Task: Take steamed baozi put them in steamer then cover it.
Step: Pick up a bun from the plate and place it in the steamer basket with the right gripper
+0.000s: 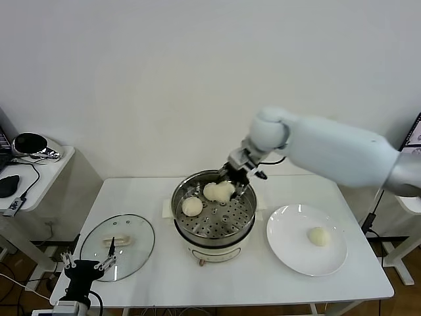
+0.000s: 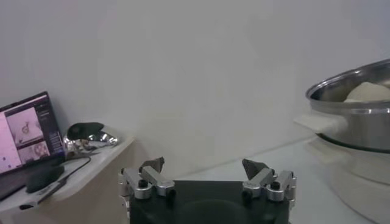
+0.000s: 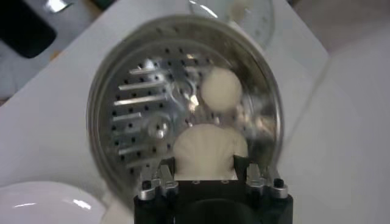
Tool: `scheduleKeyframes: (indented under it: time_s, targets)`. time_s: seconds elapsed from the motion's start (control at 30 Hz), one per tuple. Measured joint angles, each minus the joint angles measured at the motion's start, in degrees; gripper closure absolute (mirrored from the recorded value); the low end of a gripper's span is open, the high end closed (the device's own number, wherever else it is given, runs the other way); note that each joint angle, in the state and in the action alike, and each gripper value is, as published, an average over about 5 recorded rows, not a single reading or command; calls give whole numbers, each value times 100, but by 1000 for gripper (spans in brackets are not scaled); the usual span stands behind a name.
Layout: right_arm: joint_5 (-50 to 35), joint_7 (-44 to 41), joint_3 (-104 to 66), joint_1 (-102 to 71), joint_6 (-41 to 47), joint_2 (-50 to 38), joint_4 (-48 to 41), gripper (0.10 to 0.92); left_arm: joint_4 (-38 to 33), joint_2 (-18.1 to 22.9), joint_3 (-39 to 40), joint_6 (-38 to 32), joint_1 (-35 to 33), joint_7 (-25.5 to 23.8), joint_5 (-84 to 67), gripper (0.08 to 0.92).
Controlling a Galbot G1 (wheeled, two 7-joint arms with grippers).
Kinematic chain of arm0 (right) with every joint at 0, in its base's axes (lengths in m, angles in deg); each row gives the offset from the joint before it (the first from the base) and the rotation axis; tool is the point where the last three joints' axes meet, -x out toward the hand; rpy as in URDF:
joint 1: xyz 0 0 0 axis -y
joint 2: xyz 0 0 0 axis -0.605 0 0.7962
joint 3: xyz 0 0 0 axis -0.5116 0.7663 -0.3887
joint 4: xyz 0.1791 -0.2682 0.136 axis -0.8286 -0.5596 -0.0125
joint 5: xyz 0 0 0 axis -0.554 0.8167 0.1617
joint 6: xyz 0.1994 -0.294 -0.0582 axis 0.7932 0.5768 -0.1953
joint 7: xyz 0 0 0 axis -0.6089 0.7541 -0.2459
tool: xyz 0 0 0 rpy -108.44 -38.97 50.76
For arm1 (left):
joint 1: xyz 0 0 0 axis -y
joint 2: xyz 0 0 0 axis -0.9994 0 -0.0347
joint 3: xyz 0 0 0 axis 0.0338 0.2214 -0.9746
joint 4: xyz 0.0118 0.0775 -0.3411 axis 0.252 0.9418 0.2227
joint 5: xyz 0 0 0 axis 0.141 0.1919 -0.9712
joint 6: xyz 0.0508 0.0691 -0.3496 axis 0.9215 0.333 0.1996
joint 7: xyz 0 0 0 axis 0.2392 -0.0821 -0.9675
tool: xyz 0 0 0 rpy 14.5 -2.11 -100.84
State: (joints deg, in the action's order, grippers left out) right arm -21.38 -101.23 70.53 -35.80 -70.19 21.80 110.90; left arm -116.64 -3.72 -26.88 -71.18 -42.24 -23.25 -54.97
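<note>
The steamed baozi (image 3: pixel 209 151) sits pinched between the fingers of the right gripper (image 1: pixel 231 182), held over the far side of the steamer (image 1: pixel 214 227), with another bun (image 1: pixel 192 207) already on the perforated tray just beside and below it. Released from this height, it could roll against that bun or the rim. One bun (image 1: pixel 319 236) waits on the plate (image 1: pixel 289 253). The left gripper (image 2: pixel 207 176), jaws apart and empty, hangs near the cover (image 1: pixel 117 245).

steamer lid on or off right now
Off. The cover lies flat on the table left of the steamer, whose perforated tray is exposed.
</note>
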Motion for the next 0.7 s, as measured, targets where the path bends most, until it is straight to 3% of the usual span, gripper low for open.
scheduleKeyframes:
  time_s: [0.7]
  targets:
    - [1052, -46, 472, -233, -1383, 757, -109, 406, -37, 102, -33, 3, -48, 13, 3, 177]
